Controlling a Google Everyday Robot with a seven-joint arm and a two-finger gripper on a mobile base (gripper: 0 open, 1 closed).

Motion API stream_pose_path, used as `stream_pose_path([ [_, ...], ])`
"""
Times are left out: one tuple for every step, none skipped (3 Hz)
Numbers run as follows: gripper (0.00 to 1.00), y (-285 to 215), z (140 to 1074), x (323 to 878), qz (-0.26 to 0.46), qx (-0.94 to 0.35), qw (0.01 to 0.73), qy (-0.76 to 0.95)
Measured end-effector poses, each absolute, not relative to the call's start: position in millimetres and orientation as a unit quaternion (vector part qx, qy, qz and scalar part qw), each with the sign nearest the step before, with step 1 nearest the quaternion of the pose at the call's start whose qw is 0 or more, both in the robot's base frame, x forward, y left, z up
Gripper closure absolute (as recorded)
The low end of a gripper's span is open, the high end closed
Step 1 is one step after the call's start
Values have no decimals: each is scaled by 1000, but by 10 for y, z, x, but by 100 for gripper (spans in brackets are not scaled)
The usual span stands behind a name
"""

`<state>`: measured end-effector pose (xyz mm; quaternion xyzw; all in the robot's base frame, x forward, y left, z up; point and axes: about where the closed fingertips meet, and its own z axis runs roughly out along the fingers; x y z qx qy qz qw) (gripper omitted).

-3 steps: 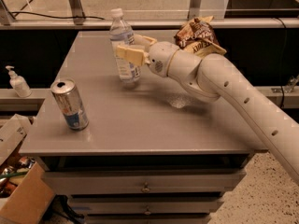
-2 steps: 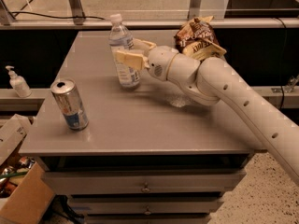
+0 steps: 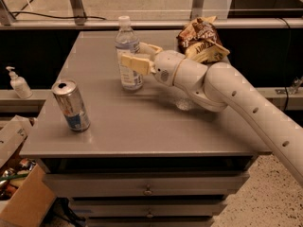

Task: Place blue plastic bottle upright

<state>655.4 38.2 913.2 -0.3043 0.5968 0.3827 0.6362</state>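
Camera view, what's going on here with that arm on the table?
The robot's gripper is at the middle of the blue plastic bottle, which stands upright near the back of the grey table, white cap on top. A drink can stands alone near the front left corner, and a crumpled snack bag lies at the back right.

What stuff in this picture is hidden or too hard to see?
All in the camera view:
- Blue plastic bottle: the middle of its label is covered by the gripper, which sits right at the bottle.
- Snack bag: its bottom is hidden behind the arm.
- Can: its writing is too blurry to read.
- Arm: it runs off the right edge, so the robot's body is unseen.
- Cardboard box: cut off at the bottom-left corner.
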Motion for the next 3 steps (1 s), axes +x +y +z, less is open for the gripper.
stream_pose_path([
  [82, 382, 9138, 6554, 383, -304, 636, 597],
  [59, 381, 9140, 6554, 383, -304, 636, 597],
  [36, 381, 9142, 6553, 383, -304, 636, 597],
])
